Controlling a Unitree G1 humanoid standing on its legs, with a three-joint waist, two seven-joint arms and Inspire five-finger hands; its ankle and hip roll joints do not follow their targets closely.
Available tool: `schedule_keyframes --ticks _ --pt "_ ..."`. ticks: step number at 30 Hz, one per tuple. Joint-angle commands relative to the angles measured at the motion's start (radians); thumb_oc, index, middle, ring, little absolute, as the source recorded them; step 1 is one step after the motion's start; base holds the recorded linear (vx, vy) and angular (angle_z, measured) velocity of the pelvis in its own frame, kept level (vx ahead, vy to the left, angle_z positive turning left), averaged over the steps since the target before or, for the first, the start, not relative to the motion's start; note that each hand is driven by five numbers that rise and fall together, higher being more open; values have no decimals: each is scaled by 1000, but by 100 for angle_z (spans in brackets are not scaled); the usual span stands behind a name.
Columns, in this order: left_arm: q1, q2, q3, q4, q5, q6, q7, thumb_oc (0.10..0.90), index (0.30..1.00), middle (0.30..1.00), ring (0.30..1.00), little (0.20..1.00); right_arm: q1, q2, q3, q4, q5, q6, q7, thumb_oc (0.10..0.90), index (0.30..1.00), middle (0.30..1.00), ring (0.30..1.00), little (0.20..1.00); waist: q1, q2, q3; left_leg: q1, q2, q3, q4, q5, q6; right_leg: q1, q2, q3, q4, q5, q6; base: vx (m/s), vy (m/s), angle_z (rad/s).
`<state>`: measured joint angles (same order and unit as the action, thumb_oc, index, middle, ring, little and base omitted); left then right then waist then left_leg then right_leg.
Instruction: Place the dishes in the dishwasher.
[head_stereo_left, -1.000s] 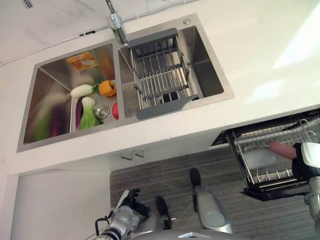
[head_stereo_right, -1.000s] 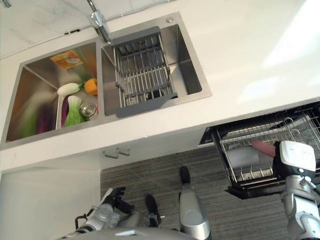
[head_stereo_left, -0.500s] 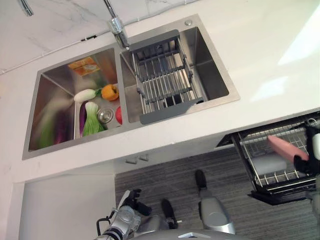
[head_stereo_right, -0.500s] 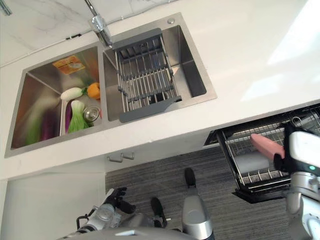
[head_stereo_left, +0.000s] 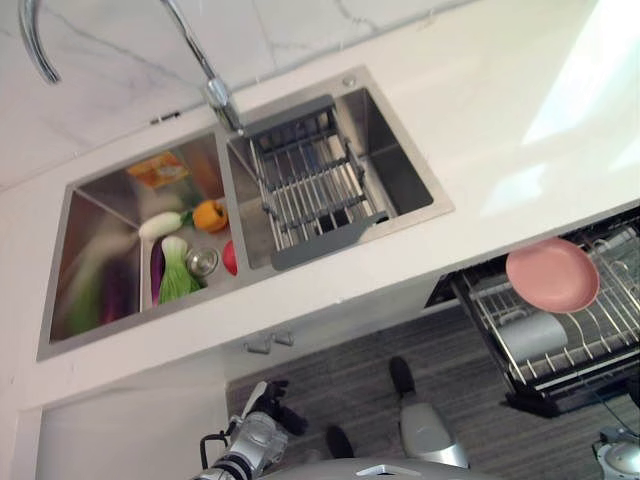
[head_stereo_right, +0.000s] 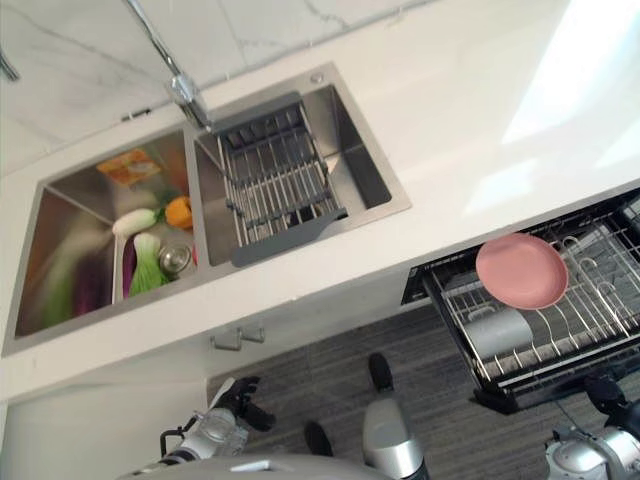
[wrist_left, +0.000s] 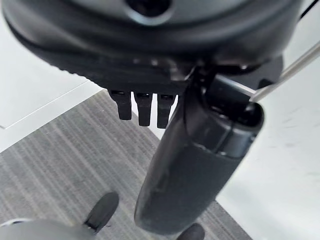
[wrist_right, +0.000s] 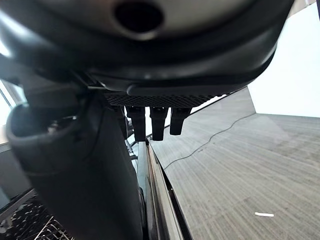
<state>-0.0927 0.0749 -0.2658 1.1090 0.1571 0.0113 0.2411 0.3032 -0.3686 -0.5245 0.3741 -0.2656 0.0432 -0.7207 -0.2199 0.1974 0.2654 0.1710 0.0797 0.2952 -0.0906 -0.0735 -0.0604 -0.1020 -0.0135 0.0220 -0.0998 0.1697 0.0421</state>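
A pink plate (head_stereo_right: 521, 271) rests in the pulled-out dishwasher rack (head_stereo_right: 575, 335), leaning on its wires above a grey metal cup (head_stereo_right: 498, 333); it also shows as the pink plate (head_stereo_left: 552, 275). My right hand (head_stereo_right: 604, 392) is by the rack's front edge, apart from the plate. In the right wrist view my right hand (wrist_right: 150, 55) has straight fingers (wrist_right: 152, 122) and holds nothing. My left hand (head_stereo_left: 268, 400) hangs low over the floor on the left, open and empty, its fingers (wrist_left: 142, 107) straight.
A double sink (head_stereo_left: 400, 215) is set in the white counter (head_stereo_left: 500, 120). A grey drying rack (head_stereo_left: 310, 185) spans the right basin. Vegetables (head_stereo_left: 180, 270) lie in the left basin. The tap (head_stereo_left: 215, 90) stands behind. Grey striped floor lies below.
My right hand let go of the pink plate and moved aside; the plate now lies in the rack. The camera view has shifted.
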Motion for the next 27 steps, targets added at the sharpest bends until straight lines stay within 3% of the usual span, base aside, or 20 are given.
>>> schedule_keyframes --ticks 1,5,14,20,24,27 --pt "-6 64 29 51 -13 -6 20 800 900 900 900 900 47 -89 -65 -26 61 25 -104 800 900 900 900 900 1 -85 -44 -27 -15 -26 3 44 -13 137 -68 8 32 -160 99 28 5 -14" --pt "-5 77 23 30 -20 -12 14 800 900 900 900 900 9 -89 -2 118 125 6 -85 800 900 900 900 900 11 -77 -48 -25 -20 -31 3 41 -12 143 -71 7 28 -159 98 20 0 -18" --pt "11 86 31 41 -12 -7 7 800 900 900 900 900 -15 -89 -8 68 143 -32 -87 800 900 900 900 900 39 -75 -57 -34 -21 -66 3 49 -19 169 -80 -40 21 -167 95 8 -22 12" --pt "35 94 56 87 10 -1 1 800 900 900 900 900 -48 -121 -70 -61 121 -70 -130 800 900 900 900 900 56 -83 -67 -35 -20 -76 3 49 -22 176 -80 -57 17 -169 96 13 -15 12" --pt "44 95 58 90 32 -5 1 800 900 900 900 900 -26 -152 -126 -106 48 -35 -174 800 900 900 900 900 57 -87 -73 -33 -17 -74 3 47 -23 179 -77 -59 15 -172 95 0 0 0" --pt "40 100 50 78 48 -12 -3 800 900 900 900 900 -16 -192 -225 -124 28 0 -241 800 900 900 900 900 41 -94 -75 -32 -13 -64 3 47 -24 173 -74 -52 14 -169 100 0 0 0"
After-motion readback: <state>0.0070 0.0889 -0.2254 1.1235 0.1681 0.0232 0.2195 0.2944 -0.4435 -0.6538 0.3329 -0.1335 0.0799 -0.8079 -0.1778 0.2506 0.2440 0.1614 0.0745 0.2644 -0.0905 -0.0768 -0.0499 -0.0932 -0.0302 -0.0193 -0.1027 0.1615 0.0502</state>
